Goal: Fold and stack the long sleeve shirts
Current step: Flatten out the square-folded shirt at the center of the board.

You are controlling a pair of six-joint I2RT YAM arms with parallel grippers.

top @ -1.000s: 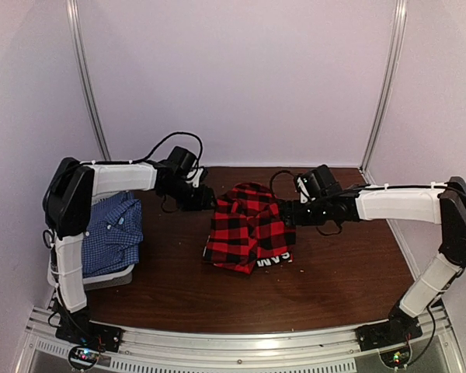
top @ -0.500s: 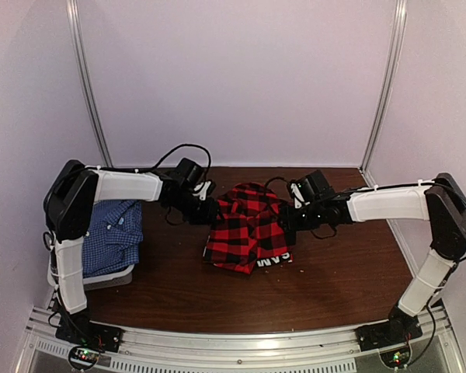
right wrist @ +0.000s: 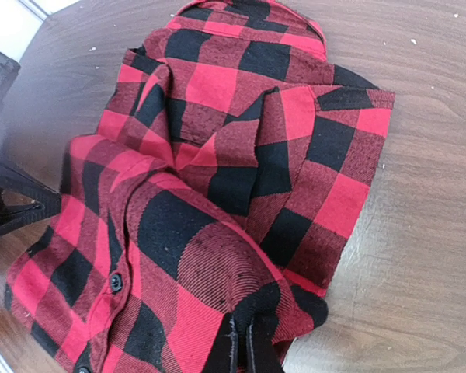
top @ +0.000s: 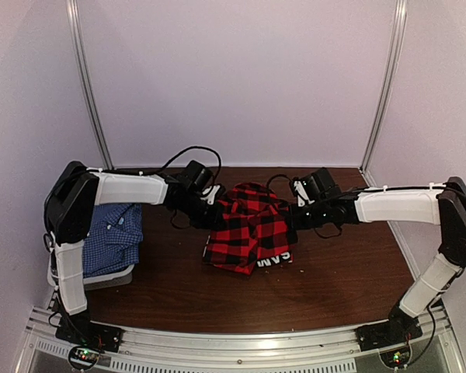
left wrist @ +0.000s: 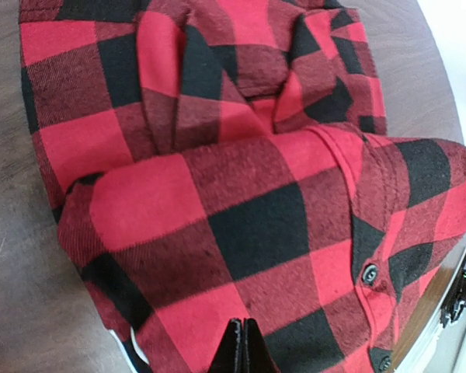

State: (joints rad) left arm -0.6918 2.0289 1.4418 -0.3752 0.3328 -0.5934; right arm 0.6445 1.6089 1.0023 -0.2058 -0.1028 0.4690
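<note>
The red-and-black plaid shirt [top: 248,229] lies crumpled in the middle of the brown table [top: 342,268]. My left gripper [top: 211,203] is at its left edge, shut, its tips [left wrist: 241,325] pressed into the plaid cloth [left wrist: 241,194]. My right gripper [top: 290,217] is at the shirt's right edge. It is shut on a bunched fold of the plaid [right wrist: 217,155] that rises into its fingertips [right wrist: 243,326]. The blue-and-white check shirt [top: 113,233] lies folded at the left, partly hidden behind the left arm.
A pale grey basket [top: 101,278] sits under the blue shirt at the table's left edge. White walls with metal rails close in the back and sides. A strip with white letters [top: 273,262] shows at the plaid shirt's near right corner.
The left gripper moved inward onto the plaid shirt's edge, the right stayed nearly in place, and both went from open to shut. The cloth at both edges has bunched slightly.
</note>
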